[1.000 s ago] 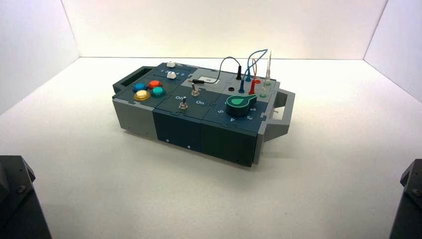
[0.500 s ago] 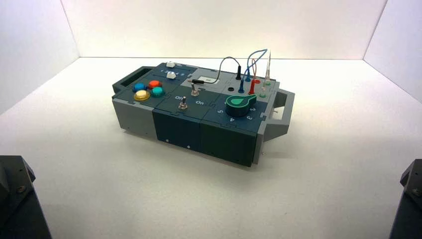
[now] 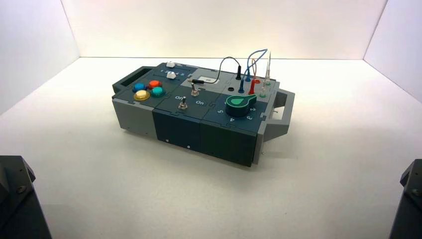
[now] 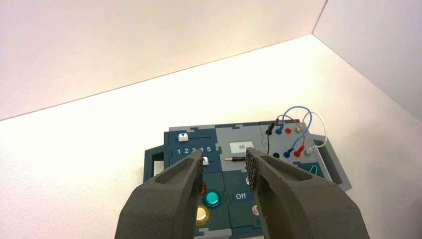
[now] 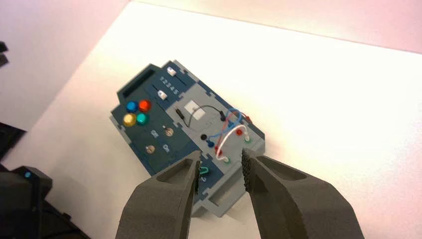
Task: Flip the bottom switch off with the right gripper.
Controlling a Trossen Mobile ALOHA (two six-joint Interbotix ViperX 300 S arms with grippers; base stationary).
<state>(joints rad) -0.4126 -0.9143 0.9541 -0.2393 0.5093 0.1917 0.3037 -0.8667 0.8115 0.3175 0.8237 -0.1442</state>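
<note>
Bottom switch [image 3: 183, 103], a small silver toggle, sits on the dark top of the box [image 3: 199, 112], near the edge closest to the robot. It is one of two toggles; the other switch [image 3: 194, 89] stands just beyond it, with the word labels [image 4: 241, 196] between the pair (the left wrist view reads "Off" there).

Four round buttons cluster towards the left end: a blue button [image 3: 140, 87], a red button [image 3: 155, 84], a yellow button [image 3: 142, 95] and a green button [image 3: 158, 91]. Two white sliders [image 3: 171, 75] lie behind them, and one green knob [image 3: 239, 105] sits towards the right. The box has two grey handles [image 3: 284, 117], one at each end, and rests on the bench [image 3: 149, 199].

Several wires rise from the back right, among them a black wire [image 3: 221, 64], a blue wire [image 3: 258, 52] and a white wire [image 5: 231, 134]. One black socket holds a black plug [image 3: 239, 73]; another black socket [image 4: 276, 155] shows its open mouth.

Only the left wrist view makes "66" legible on the display [image 4: 242, 147].

Both grippers are well apart from the box, the left gripper [image 4: 224, 162] over the near left and the right gripper [image 5: 220, 162] over the near right, each with its jaws spread and holding nothing (the switch included).
</note>
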